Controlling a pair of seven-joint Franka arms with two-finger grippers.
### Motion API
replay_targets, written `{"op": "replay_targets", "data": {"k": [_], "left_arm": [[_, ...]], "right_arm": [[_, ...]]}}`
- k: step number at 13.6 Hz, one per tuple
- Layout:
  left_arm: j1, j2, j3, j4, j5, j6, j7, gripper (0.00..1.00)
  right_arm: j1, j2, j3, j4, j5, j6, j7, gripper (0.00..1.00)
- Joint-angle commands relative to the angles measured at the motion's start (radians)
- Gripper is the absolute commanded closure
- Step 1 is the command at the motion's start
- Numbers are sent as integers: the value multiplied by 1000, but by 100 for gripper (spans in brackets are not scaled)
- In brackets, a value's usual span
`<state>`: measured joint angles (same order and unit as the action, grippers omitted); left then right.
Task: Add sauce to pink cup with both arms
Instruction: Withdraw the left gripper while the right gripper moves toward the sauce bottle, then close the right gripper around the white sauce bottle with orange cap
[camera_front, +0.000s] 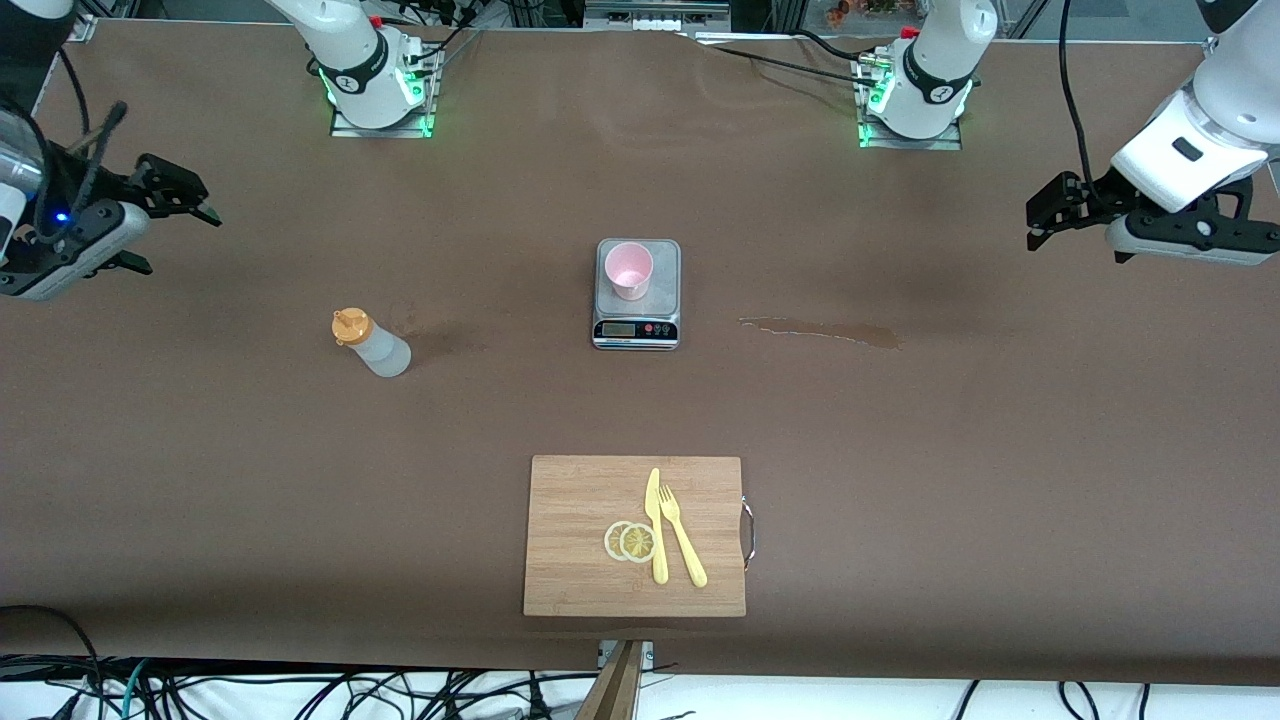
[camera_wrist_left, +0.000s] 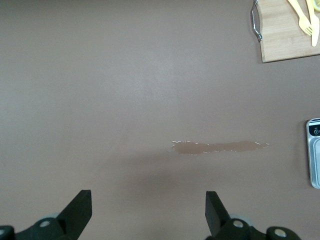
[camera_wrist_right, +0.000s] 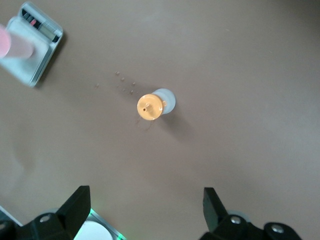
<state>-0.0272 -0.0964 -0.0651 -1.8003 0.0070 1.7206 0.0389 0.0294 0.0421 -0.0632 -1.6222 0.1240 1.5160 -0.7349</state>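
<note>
Right now I have the sauce (camera_front: 372, 342), a small translucent whitish plastic squeeze bottle with an orange nozzle cap, standing upright on the brown table toward the right arm's end, with its cap on and nothing touching it. From the right wrist view I look almost straight down on the cap, so I judge this arm is set up for the pick.

The pink cup (camera_front: 628, 270), a small pale pink plastic cup with a round rim and no handle, stands well apart from the bottle, on the platform of a small grey digital kitchen scale (camera_front: 637, 331) near the middle of the table. I take it the scale is there to weigh what goes in.

A thin brownish smear (camera_front: 820, 331) lies on the table surface between the scale and the left arm's end.

Nearer to the front camera than the scale lies a rectangular bamboo cutting board (camera_front: 580, 540) with a metal handle. On it are 2 overlapping pale yellow lemon slices (camera_front: 630, 541), a yellow plastic knife (camera_front: 656, 528) and a yellow plastic fork (camera_front: 682, 535). None of these bears on the job.

The right gripper (camera_front: 178, 205) hangs over the right arm's end of the table, fingers spread wide and empty. The left gripper (camera_front: 1050, 215) hangs over the left arm's end, likewise spread wide with nothing in it; this arm waits.

My reading is that nothing of the task is done yet. I would bring the right gripper down around the bottle's body, below the cap.
</note>
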Motion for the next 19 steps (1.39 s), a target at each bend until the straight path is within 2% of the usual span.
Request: {"op": "replay_targets", "data": {"k": [1,3,5,8,10,16,19], "left_arm": [[-5,67,-2,93,21,-47,18,0],[-5,80,-4,111,21,-64,16,0],[-5,80,-4,110,18,-67,22,0],[-4,80,-4,110,18,-78,22,0],[0,80,-4,110,19,-81,24,0],[3,81,-4,110,19,-99,24,0],[3,81,-4,110,19,-99,24,0]], "right_arm": [[-2,2,-56,-30,69,-11,-220,0],[-40,2,-60,-121,109,56,-364,0],[-86,12,-60,-215,190,131,-568,0],[-146,71,-60,-306,300,200,-849,0],[-186,157,-61,-317,392,223,-1042,0],[-235,399,-61,-326,653,223,-1427,0],[-233,467,-60,-323,756,228,-1581,0]]}}
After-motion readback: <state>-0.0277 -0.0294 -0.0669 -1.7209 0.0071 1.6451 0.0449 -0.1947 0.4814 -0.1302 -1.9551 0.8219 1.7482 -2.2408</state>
